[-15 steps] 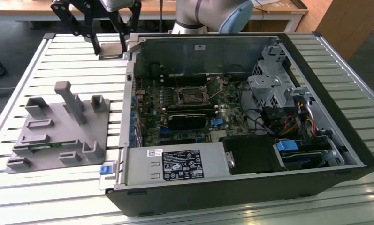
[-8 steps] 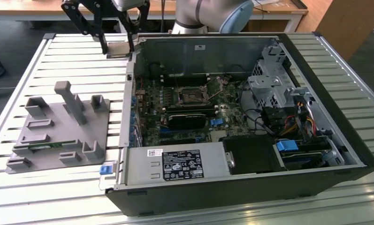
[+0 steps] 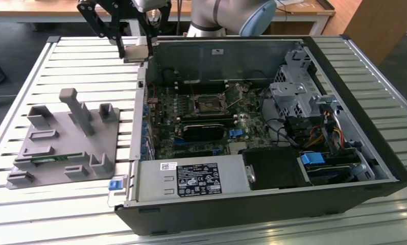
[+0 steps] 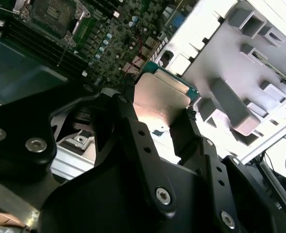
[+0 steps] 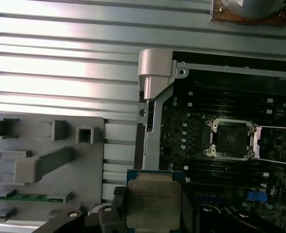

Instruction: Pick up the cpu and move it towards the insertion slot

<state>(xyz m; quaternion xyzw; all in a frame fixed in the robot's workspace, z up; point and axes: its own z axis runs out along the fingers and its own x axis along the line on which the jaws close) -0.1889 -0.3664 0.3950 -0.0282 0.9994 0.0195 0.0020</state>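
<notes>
My gripper [image 3: 136, 50] hangs above the slatted table, just outside the open computer case's far corner on the exterior view's left. It is shut on the cpu [image 3: 137, 53], a flat silvery square chip. In both wrist views the cpu [image 4: 160, 97] [image 5: 151, 200] sits clamped between the black fingers [image 4: 133, 131]. The insertion slot [image 3: 208, 104] is a dark square socket with a metal frame on the motherboard inside the case, and it also appears in both wrist views [image 5: 230, 139] [image 4: 53, 13]. The cpu is held in the air, apart from the slot and well off to its side.
A grey holder block [image 3: 62, 139] with upright posts and a green circuit strip [image 3: 50, 160] lies on the table at the exterior view's left. The case wall [image 3: 143, 97] stands between the gripper and the motherboard. A black block [image 3: 203, 131], blue connector [image 3: 235, 132] and cables [image 3: 305, 132] fill the case.
</notes>
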